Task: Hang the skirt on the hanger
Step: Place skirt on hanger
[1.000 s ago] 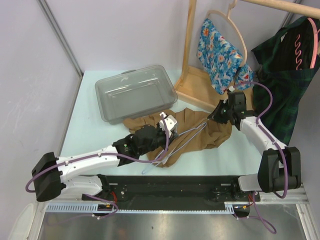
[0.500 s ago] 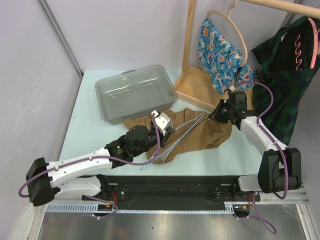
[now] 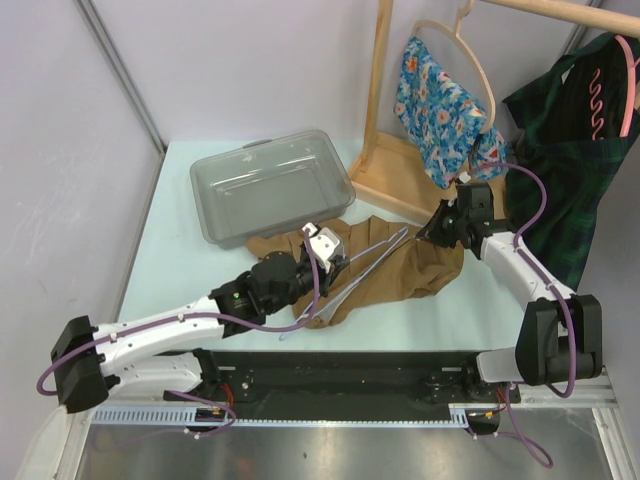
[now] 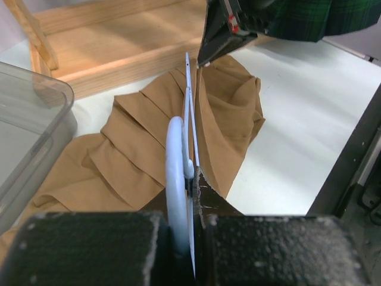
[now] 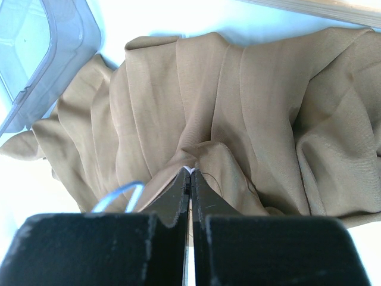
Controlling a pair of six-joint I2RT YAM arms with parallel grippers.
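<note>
Movement over the last second, nearly all on the left side: left gripper (image 3: 325, 252) drawn a little to the left, taking the hook end of the hanger (image 3: 365, 262) with it, then hardly any drift in the last half of that second. Right gripper (image 3: 432, 230) kept in place near the hanger's far tip. Reads as lining the hanger up over the skirt (image 3: 400, 265) before feeding it into the waistband; skirt not yet on it, by the look of things.

Left gripper clenched on the pale blue hook, seen edge-on in the left wrist view. Right gripper clamped tight on a fold of the skirt, with the hanger's thin far tip free just beside the jaws.

Skirt lying on the surface (image 3: 180, 260), between the grey bin (image 3: 270, 185) and the wooden rack base (image 3: 395, 180), one edge just beside the bin. Tan, thin, pleated, rumpled into soft folds; likely to sag and slip.
</note>
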